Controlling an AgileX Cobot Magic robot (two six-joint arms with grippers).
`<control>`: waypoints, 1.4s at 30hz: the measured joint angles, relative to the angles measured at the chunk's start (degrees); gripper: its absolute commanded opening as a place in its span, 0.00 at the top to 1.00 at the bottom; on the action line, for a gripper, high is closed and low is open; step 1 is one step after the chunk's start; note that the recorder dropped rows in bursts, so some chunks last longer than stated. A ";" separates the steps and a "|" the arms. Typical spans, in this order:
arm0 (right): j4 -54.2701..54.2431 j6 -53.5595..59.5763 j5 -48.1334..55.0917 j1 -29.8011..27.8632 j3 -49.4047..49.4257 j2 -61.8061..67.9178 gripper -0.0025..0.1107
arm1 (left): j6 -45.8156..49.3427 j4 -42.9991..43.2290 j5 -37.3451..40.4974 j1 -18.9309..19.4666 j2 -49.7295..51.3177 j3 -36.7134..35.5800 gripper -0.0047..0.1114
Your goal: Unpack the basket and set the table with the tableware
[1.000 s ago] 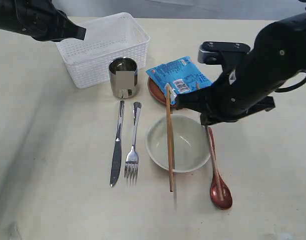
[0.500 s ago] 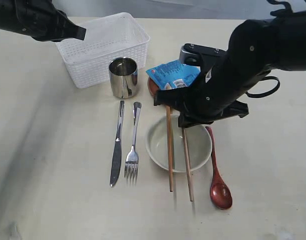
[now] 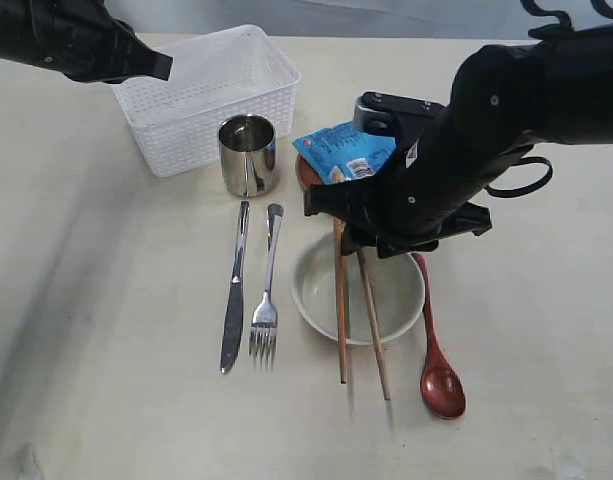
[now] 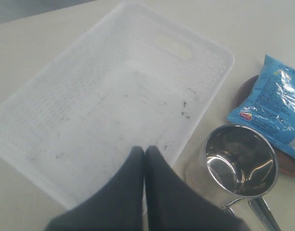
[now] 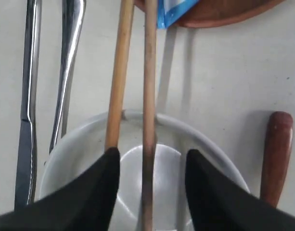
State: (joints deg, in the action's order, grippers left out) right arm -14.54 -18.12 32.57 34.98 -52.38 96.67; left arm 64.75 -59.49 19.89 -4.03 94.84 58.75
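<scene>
**Chopsticks laid across the bowl: back out cleanly**

The right gripper [image 5: 152, 153] hangs just above the bowl [image 3: 311, 290], jaws parted and gripping nothing. One of the two chopsticks [image 3: 341, 330] lies in the gap. The other sits by a finger, perhaps touching; the wrist view doesn't settle it. Both rest across the bowl's rim, jutting out over the worktop [image 3: 116, 330]. Best to rise straight up with jaws wide, so neither stick rolls. The left gripper [image 4: 145, 153], pinched closed and empty, hovers over the basket [image 3: 186, 140], well beyond the bowl.

Lighting: bright, even, diffuse. Shadows: soft, faint on tabletop [image 3: 116, 360]. Glare: highlights inside steel cup [image 4: 239, 161]. Focus: white basket [image 4: 113, 96] washed-out, slightly soft.
</scene>
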 measured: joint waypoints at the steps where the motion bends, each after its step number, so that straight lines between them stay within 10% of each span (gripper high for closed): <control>1: 0.00 0.00 0.00 0.00 0.00 0.00 0.54 | 0.00 0.00 0.00 0.00 0.00 0.00 0.96; 9: 0.00 2.96 0.78 0.00 0.00 -5.50 0.53 | 0.00 0.00 0.00 0.00 0.00 0.00 0.96; 15: 0.00 5.42 3.40 1.03 0.00 -5.97 0.33 | 0.00 0.00 0.00 0.00 0.00 0.00 0.96; 42: 0.00 5.15 -0.98 4.45 0.00 4.73 0.34 | 0.00 0.00 0.00 0.00 0.00 0.00 0.96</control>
State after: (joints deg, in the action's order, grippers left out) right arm -14.54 -12.97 31.59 39.42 -52.38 101.40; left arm 64.75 -59.49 19.89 -4.03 94.84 58.75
